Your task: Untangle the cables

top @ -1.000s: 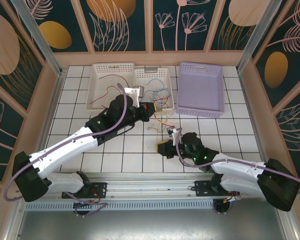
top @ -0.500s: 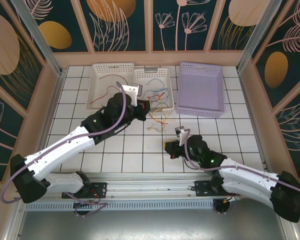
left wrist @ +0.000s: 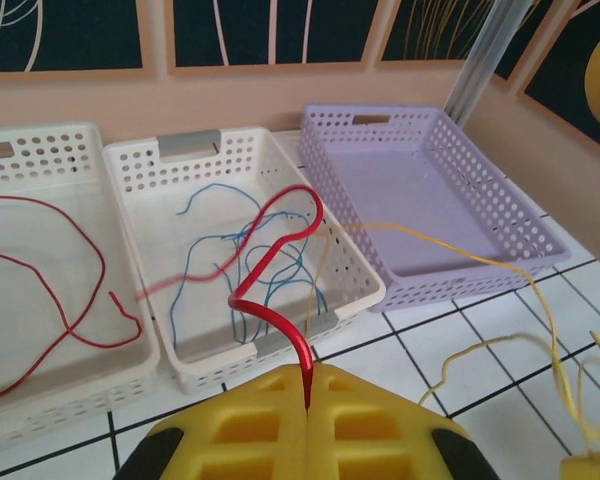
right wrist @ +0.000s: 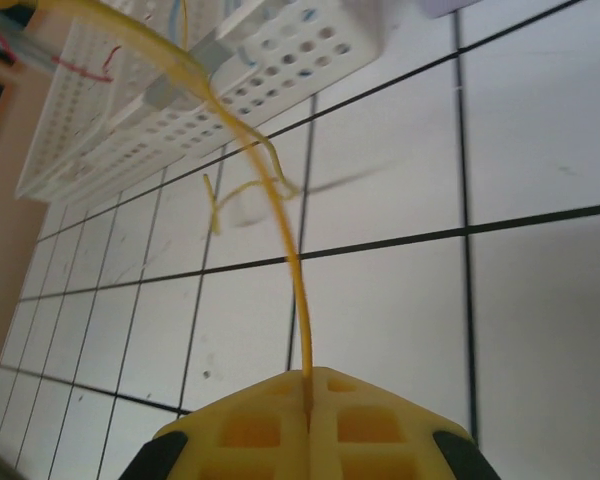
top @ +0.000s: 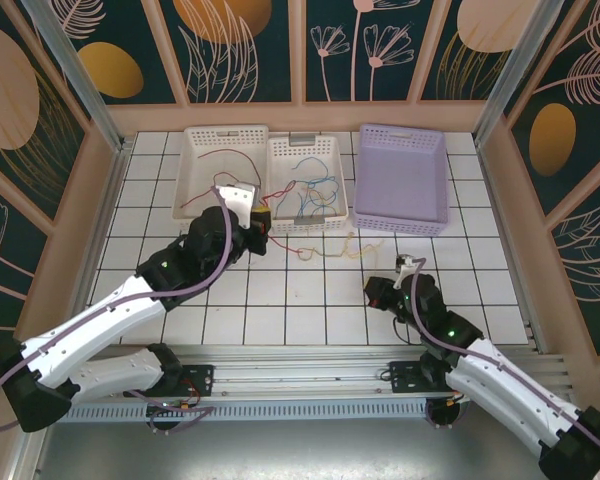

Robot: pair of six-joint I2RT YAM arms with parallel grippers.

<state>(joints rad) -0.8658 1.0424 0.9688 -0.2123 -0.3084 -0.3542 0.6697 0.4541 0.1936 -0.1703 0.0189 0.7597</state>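
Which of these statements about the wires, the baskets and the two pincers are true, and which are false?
1. The left pincer is shut on a red wire. True.
2. The right pincer grips a green wire. False: it is shut on a yellow wire.
3. The blue wires lie in the purple basket. False: the purple basket has none; they lie in the middle white basket.
4. A second red wire lies in the leftmost white basket. True.
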